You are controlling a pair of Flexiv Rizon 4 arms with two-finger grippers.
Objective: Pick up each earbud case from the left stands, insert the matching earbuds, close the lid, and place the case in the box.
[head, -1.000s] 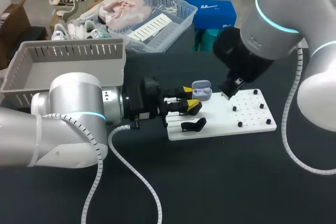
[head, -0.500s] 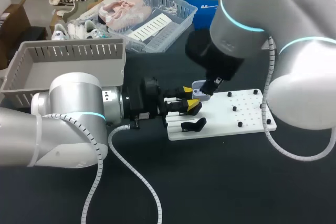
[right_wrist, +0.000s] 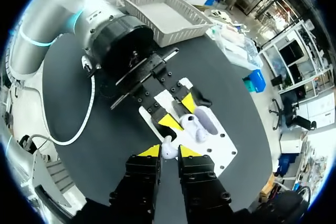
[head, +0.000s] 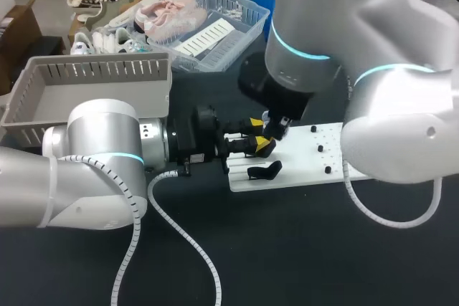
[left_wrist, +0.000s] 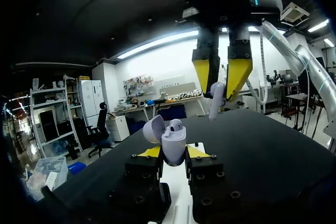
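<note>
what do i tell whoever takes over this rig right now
Left hand: shut on the earbud case, lid open, held over the end of the white stand board.
Right hand: shut on an earbud, just above the open case.
Done: the case is off its stand, and one seated earbud is already in it.
Left: seat the held earbud, close the lid, put the case in the grey box. No case shows in the box yet.
</note>
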